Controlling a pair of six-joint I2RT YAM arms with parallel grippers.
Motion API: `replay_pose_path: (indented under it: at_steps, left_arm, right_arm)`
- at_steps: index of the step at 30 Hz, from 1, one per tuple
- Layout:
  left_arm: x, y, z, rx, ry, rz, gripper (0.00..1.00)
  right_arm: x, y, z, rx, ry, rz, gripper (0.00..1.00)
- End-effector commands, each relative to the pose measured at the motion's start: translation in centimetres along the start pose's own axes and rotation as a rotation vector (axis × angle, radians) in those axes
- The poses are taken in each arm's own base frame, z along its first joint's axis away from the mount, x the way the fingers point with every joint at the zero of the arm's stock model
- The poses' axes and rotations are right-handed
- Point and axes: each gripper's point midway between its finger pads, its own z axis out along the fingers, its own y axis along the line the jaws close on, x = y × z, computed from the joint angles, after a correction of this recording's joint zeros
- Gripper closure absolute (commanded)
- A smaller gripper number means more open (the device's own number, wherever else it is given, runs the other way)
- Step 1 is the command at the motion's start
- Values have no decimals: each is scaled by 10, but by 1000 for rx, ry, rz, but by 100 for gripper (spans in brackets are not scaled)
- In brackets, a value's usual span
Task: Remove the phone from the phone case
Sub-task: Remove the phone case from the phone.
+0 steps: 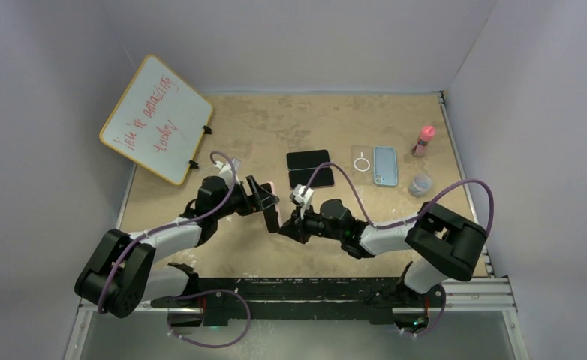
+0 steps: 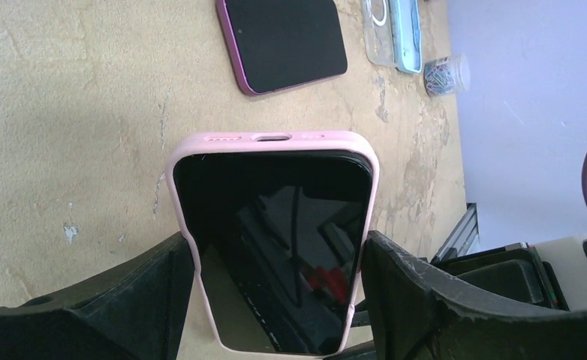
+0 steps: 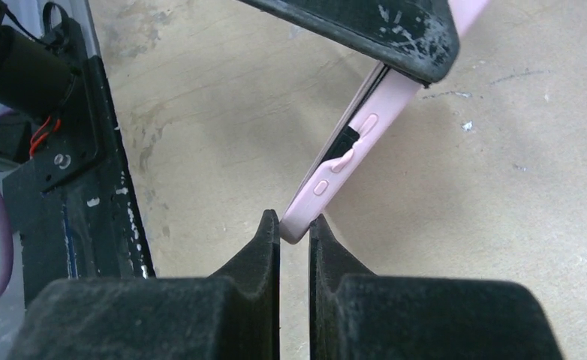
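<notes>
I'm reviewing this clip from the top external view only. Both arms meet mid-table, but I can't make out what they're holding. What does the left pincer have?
Observer: The left pincer clamps the pink case across its two long sides, with the screen facing the wrist camera.
Operator: Is the phone out yet?
Observer: No. The phone sits inside the case, and the pink rim runs around every edge that shows.
Operator: And the right arm?
Observer: The right pincer is pinched on one corner of the case. Further up that side, the lip seems to gape slightly from the dark phone edge.
</notes>
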Motion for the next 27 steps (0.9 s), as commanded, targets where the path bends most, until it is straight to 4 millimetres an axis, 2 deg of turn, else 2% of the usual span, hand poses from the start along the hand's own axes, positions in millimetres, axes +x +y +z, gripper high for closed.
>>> replay_pose_path:
  at_steps: [1,6,10,15,19,23,25,27]
  left_arm:
    - [-15,-49,1,167,15,30,100]
    - [-12,-50,2,174,31,33,100]
    - [-11,-53,2,188,44,39,100]
    - [-12,-57,-1,199,54,59,100]
    - [-13,-60,-5,201,43,81,100]
    - [-18,-62,-8,207,13,111,100]
    - [-20,-62,-10,211,-10,136,100]
    - [-22,-61,-11,212,-36,158,100]
  right_arm:
    - [-53,51,9,-253,-134,-232,100]
    - [-58,62,13,-326,-120,-309,100]
    - [-59,62,18,-333,-103,-342,100]
    - [-57,48,24,-272,-64,-398,100]
    - [-51,32,26,-182,-31,-358,100]
    - [-44,25,21,-131,-27,-273,100]
    - [-41,22,15,-107,-33,-212,96]
    - [-40,20,6,-86,-51,-154,85]
